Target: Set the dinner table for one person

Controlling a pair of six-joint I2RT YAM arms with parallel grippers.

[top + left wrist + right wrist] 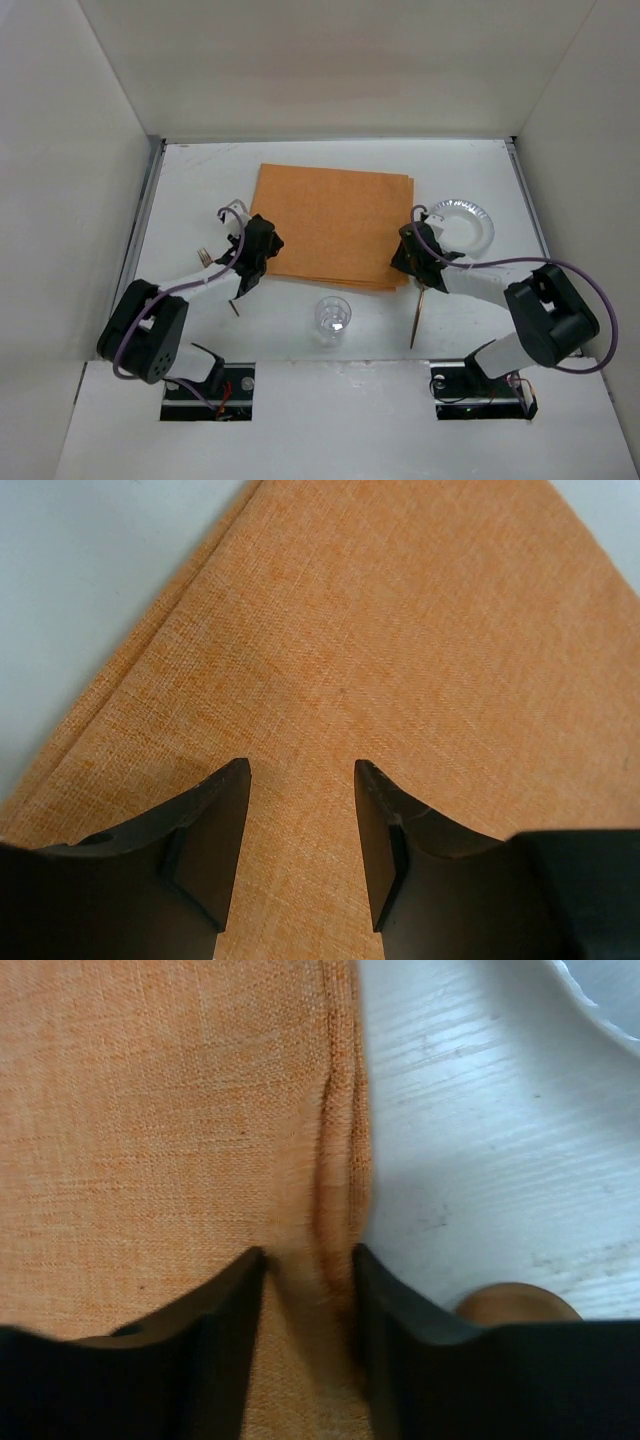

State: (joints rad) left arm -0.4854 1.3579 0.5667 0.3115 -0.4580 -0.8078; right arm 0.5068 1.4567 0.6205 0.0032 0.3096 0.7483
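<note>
The orange cloth mat [335, 225] lies in the middle of the white dinner table [195, 185]. My left gripper [262, 248] hangs over the mat's near left corner. In the left wrist view it [300, 780] is open, with only orange cloth [400, 630] under the gap. My right gripper [408, 256] is at the mat's near right corner. In the right wrist view it [310, 1260] is low on the mat's right edge [340, 1160], jaws apart, with a puckered ridge of cloth between them.
A white plate [462, 222] sits right of the mat. Close to the near edge stands a clear glass [332, 318]. A copper-coloured spoon [418, 318] lies under the right arm, its brown end [520, 1305] beside the right finger. A fork [206, 258] lies beneath the left arm.
</note>
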